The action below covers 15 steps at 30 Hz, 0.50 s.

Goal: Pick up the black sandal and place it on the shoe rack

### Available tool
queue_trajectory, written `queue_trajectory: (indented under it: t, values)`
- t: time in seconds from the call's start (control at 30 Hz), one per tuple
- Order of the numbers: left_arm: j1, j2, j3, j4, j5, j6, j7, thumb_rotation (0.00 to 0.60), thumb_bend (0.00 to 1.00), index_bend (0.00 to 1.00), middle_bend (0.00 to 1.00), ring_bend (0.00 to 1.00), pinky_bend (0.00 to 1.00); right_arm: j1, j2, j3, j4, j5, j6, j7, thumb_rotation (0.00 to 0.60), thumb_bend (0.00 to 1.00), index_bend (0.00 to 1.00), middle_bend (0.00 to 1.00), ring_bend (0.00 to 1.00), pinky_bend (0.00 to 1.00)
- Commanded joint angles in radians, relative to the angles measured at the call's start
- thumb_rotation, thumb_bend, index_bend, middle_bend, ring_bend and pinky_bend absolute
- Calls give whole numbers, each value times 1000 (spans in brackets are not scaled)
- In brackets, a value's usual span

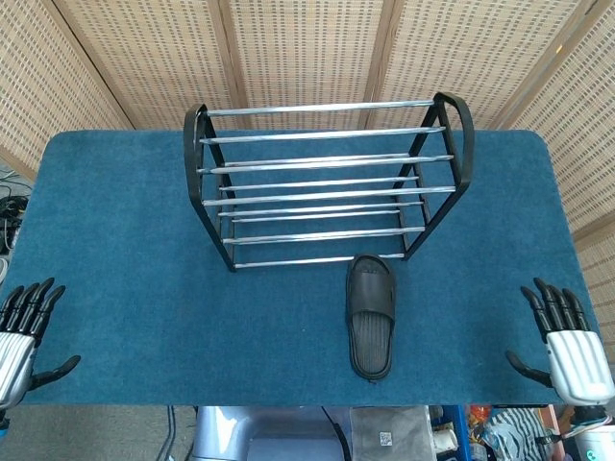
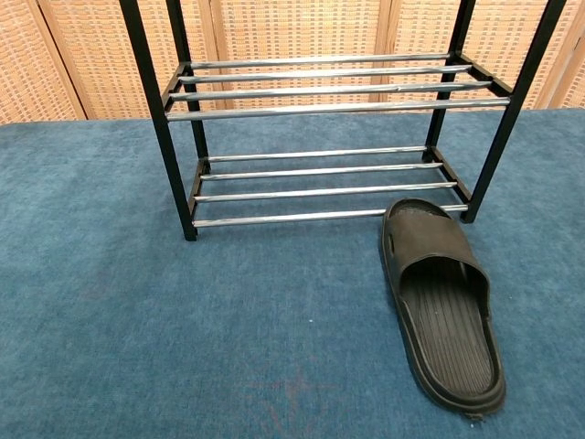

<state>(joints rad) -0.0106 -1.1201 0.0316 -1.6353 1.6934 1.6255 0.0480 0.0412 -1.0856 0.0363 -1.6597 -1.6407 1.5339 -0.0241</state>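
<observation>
Sandal (image 1: 371, 328) lies on the table (image 1: 115, 221) between left hand (image 1: 21, 331) and right hand (image 1: 567, 341), nearer the right. Shoe rack (image 1: 327, 182) stands just behind it, beyond both hands.

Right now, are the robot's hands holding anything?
Left hand: open, holding nothing.
Right hand: open, holding nothing.

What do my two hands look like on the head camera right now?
Both match: the left hand and right hand have slim black fingers and a black thumb on a ribbed, silvery metallic palm shell. Cables and a small green marking show at the right wrist, and the arms are mostly out of frame.
</observation>
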Motion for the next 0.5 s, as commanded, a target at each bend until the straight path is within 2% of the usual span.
queue_trajectory:
  t: [0.03, 0.17, 0.2, 0.27, 0.33, 0.43, 0.5]
  values:
    - [-1, 0, -3, -2, -3, -1, 0, 600, 23, 0, 0, 0, 0, 86, 16, -17, 37, -114, -69, 71, 600, 617, 10, 0, 0, 0]
    - [-6, 1, -7, -9, -14, -13, 6, 600, 23, 0, 0, 0, 0, 188, 30, -44, 75, -269, -134, 112, 600, 584, 22, 0, 0, 0]
    - [-7, 1, -7, -10, -16, -16, 8, 600, 23, 0, 0, 0, 0, 206, 30, -49, 85, -301, -140, 113, 600, 513, 22, 0, 0, 0]
    - [-10, 1, -8, -8, -21, -24, 12, 600, 23, 0, 0, 0, 0, 264, 20, -60, 131, -412, -153, 94, 600, 301, 22, 0, 0, 0]
    - [-12, 1, -10, -7, -26, -29, 13, 600, 23, 0, 0, 0, 0, 317, -1, -66, 191, -511, -159, 62, 600, 150, 20, 0, 0, 0]
    - [-14, 1, -15, -7, -36, -33, 11, 600, 24, 0, 0, 0, 0, 388, -49, -75, 294, -636, -159, 10, 600, 14, 3, 0, 0, 0]
    - [-19, 1, -19, -6, -49, -45, 10, 600, 24, 0, 0, 0, 0, 433, -93, -85, 374, -706, -160, -21, 600, 0, 0, 0, 0, 0]
